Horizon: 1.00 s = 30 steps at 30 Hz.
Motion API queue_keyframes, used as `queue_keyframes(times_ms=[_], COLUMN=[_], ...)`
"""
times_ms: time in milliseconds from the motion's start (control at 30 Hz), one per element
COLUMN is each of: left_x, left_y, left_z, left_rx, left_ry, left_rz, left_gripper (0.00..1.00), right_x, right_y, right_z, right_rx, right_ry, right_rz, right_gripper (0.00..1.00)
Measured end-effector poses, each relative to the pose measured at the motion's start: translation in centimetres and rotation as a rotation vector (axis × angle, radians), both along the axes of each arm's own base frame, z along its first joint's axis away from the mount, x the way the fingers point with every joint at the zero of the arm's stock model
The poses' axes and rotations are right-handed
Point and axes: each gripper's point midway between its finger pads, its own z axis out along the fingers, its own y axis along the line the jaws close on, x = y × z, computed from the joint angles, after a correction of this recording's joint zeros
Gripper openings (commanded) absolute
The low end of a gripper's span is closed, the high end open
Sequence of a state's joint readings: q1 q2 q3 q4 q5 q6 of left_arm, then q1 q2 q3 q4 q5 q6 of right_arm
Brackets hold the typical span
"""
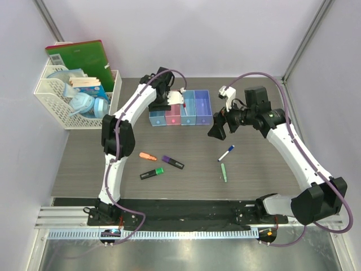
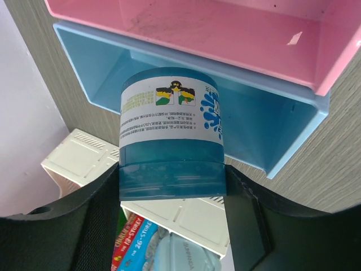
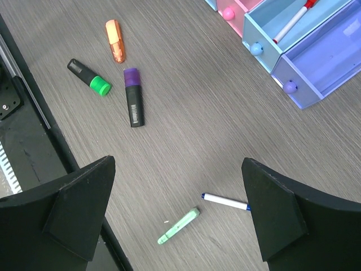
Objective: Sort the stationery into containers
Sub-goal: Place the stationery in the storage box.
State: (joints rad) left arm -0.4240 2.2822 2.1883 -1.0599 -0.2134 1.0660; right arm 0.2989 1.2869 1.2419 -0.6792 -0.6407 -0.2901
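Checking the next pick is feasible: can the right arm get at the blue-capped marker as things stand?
Probably yes. The right gripper hangs open near the blue-capped marker, which lies flat on the table, apart from the pale green pen, with nothing over it.

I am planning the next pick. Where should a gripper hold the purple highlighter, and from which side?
The purple highlighter lies flat and alone, with both long sides free. So probably grip the middle of its black barrel from straight above, jaws across its width.
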Motion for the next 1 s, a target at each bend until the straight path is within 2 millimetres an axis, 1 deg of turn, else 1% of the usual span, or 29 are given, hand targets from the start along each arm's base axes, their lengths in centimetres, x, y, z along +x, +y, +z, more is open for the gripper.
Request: queue_keyframes(times_ms=[367,533,567,600,700,767,867,900,967,1000], left_x=[0.36,0.40,0.39,0.38,0.56,0.60,0.64,0.64,0.66,0.71], left_y=[-0.20,-0.46,-0.52,-0.56,-0.67,-0.75,-0.91,-0.96,-1.02,-1.03], left_z=[0.09,-0.02,0.00,0.01,-0.21,-0.54,-0.64,-0.63,-0.64,-0.63], left_rx=[0.077,0.101,0.105,0.107,0.114,0.118,0.122,0.123,0.125,0.126], left_ry=[-0.013,-0.016,-0.017,-0.019,-0.030,-0.034,-0.039,-0.041,-0.044,-0.047], left_rz=[-0.067,-0.085,-0.086,-0.087,-0.085,-0.085,-0.086,-0.087,-0.086,-0.086], left_gripper=[0.00,0.00,0.02,0.11,0.28,0.33,0.49,0.59,0.68,0.81], right_x=[-0.40,-0.49,-0.52,-0.54,-0.61,-0.67,-0.74,-0.77,-0.82,-0.84], right_y=[-0.13,-0.15,-0.16,-0.16,-0.19,-0.21,-0.24,-0.26,-0.28,-0.29], right_z=[-0.87,-0.70,-0.64,-0.56,-0.43,-0.40,-0.30,-0.26,-0.17,-0.15], right_rx=[-0.008,-0.006,-0.006,-0.005,-0.004,-0.004,-0.004,-0.004,-0.004,-0.004], right_ry=[0.019,0.013,0.011,0.009,0.004,0.002,-0.004,-0.007,-0.011,-0.013], right_rz=[0.003,0.003,0.003,0.003,0.003,0.005,0.006,0.007,0.008,0.008], right_gripper=[1.00,1.00,1.00,1.00,1.00,1.00,1.00,1.00,1.00,1.00])
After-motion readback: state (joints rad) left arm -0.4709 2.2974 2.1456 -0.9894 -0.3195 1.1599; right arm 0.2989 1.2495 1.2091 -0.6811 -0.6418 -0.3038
